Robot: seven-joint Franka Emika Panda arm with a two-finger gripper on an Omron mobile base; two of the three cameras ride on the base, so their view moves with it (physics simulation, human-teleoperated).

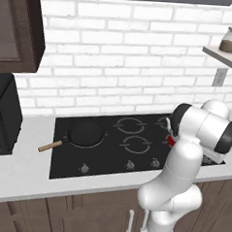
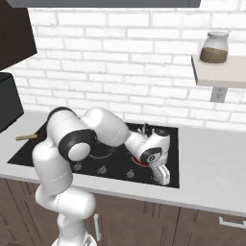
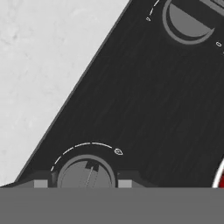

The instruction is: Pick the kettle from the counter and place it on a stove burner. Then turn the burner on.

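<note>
**Kettle on the lit burner, gripper on a front knob**

Brick-wall kitchen, pale counter with a black glass cooktop set into it. All positions below are relative to the cooktop.

- Kettle: on the right half, over the stove burner that glows red. The arm's forearm and wrist cover the body, so only a thin spout/handle tip pokes above it. I can't tell how well it's centred on the burner.
- Gripper: pointing down at the front right edge, jaws part-closed around a control knob, with a finger tip against each side. A second knob sits further along the same front row.
- Frying pan: on the rear left burner, wooden handle sticking out over the left edge. Well apart from the arm.
- Two unlit burners with grey broken rings in the middle, nothing on them.
- Black appliance: on the counter just left of the cooktop, under a dark wall cabinet.
- Wall shelf: above and to the right, with a glass jar on it and an outlet below.

Main occlusion: the arm's own elbow and wrist block the right side in both base views.
</note>
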